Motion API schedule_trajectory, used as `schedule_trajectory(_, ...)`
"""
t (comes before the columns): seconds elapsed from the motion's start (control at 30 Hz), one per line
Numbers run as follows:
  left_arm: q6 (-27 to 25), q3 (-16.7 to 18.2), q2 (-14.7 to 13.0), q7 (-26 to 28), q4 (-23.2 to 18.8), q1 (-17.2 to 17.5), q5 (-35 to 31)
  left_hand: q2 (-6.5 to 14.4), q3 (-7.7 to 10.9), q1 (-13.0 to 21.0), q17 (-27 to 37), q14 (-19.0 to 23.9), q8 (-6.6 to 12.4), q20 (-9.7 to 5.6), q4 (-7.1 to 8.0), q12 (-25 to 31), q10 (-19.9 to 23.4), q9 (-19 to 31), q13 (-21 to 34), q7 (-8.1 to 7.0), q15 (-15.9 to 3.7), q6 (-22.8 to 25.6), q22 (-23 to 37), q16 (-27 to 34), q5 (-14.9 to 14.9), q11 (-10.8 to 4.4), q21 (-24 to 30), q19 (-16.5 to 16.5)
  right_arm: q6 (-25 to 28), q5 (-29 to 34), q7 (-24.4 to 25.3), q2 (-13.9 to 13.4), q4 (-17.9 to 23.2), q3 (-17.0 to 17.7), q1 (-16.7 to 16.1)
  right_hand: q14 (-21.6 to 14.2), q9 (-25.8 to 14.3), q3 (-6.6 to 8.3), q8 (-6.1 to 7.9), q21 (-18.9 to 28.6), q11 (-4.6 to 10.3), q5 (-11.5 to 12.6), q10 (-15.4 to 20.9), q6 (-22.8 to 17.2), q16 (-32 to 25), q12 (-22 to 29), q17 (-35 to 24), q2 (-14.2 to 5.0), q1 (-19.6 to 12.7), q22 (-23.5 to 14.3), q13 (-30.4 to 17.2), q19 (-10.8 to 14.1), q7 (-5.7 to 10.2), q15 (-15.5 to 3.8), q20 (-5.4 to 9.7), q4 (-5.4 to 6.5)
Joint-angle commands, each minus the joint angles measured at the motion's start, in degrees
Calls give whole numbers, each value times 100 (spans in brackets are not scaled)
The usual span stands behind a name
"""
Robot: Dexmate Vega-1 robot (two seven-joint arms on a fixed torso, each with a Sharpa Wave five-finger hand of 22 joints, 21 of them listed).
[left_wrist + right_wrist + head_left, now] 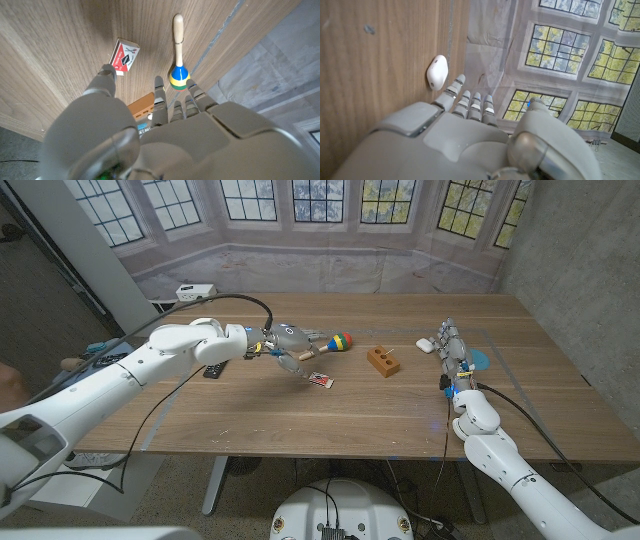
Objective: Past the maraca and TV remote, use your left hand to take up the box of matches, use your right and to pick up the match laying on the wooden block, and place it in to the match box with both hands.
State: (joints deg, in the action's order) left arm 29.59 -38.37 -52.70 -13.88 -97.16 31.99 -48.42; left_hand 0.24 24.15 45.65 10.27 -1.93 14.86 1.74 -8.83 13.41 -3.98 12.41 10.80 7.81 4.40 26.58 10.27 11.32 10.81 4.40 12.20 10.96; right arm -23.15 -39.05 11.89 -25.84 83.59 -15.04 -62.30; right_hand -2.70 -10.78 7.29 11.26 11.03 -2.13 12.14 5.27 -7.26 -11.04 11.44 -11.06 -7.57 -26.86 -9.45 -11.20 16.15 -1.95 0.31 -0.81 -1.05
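hovering fingers [106, 80] beside matchbox [125, 56]

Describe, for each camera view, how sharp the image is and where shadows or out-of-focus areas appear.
Head view: evenly lit, sharp, with a soft shadow under the left hand near the matchbox. Left wrist view: matchbox and maraca crisp, the near hand blurred. Right wrist view: right hand soft, windows bright.

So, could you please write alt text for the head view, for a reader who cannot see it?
The robot's left hand hovers open over a wooden table, just above a matchbox and beside a maraca. A wooden block sits mid-table; the right hand waits near a white object.
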Motion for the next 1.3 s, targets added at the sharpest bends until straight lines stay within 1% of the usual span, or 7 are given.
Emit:
schedule_trajectory(0.03, -104, -126, 98, -256, 71, -71, 78, -54, -17, -7, 10, 9, -14, 9, 1, -23, -2, 14, 15, 4, 32, -24, 13, -12, 39, 34, 22, 14, 50, -42, -1, -6, -25, 17, -5, -60, -11, 19, 4, 4, -47, -26, 14, -46, -44, -8, -12, 8, 37, -29, -2, 31, 11, 16, -8, -18)
schedule_trajectory(0.4, -140, -245, 184, -317, 141, -157, 3, -56, -47, -29, 12, -14, -25, 19, 19, -52, -43, 22, 16, 25, 57, -7, 15, -31, 38, 39, 7, -4, 33, -82, -21, 3, -77, 38, -14, -57, -12, 24, 3, 2, -47, -27, 21, -46, -41, -6, -12, 9, 45, -29, -3, 33, 9, 20, -13, -26)
schedule_trajectory(0.67, -205, -292, 227, -359, 211, -209, 33, -49, -71, -46, 14, -8, 30, 20, 33, -56, -25, 34, 16, 4, 66, 167, 17, -34, 40, 47, -1, -11, 34, -129, -73, 23, -132, 35, 15, -55, -12, 29, 1, 0, -47, -27, 13, -43, -40, -9, -12, 5, 49, -29, -3, 33, 5, 17, -10, -33)
schedule_trajectory(0.8, -212, -315, 231, -378, 227, -218, 49, -40, -79, -49, 14, 9, 46, 17, 37, -49, 7, 41, 16, 24, 54, 223, 18, -31, 44, 51, 1, 2, 38, -133, -68, 26, -143, 36, 19, -53, -12, 31, 2, 0, -49, -27, 12, -46, -39, -10, -12, 5, 52, -29, -3, 35, 6, 17, -10, -36)
schedule_trajectory(1.03, -226, -357, 274, -265, 329, -228, 33, -18, -87, -45, 14, 47, 83, 13, 41, -40, 57, 54, 15, -38, 31, 345, 20, -23, 52, 28, 11, 39, 31, -156, -84, 24, -152, 47, 11, -56, -12, 33, 0, -2, -59, -28, 14, -43, -39, -9, -12, 7, 57, -29, -3, 34, 3, 23, -8, -41)
schedule_trajectory(1.23, -267, -401, 308, -231, 372, -234, 13, 3, -92, -25, 13, 110, 111, 0, 34, -26, 126, 70, 14, -59, -3, 444, 21, -10, 60, -6, 22, 85, 21, -176, -110, 31, -178, 48, 14, -54, -12, 35, -1, -2, -85, -29, 13, -43, -38, -10, -13, 6, 65, -29, -3, 35, 4, 21, -8, -44)
schedule_trajectory(1.3, -271, -416, 318, -223, 382, -242, 10, 7, -94, -20, 13, 114, 118, -3, 32, -24, 140, 74, 14, -67, -13, 469, 21, -12, 61, -15, 22, 89, 14, -174, -111, 30, -182, 50, 12, -55, -12, 37, 0, -3, -70, -29, 10, -44, -38, -11, -13, 6, 66, -29, -3, 35, 2, 19, -4, -46)
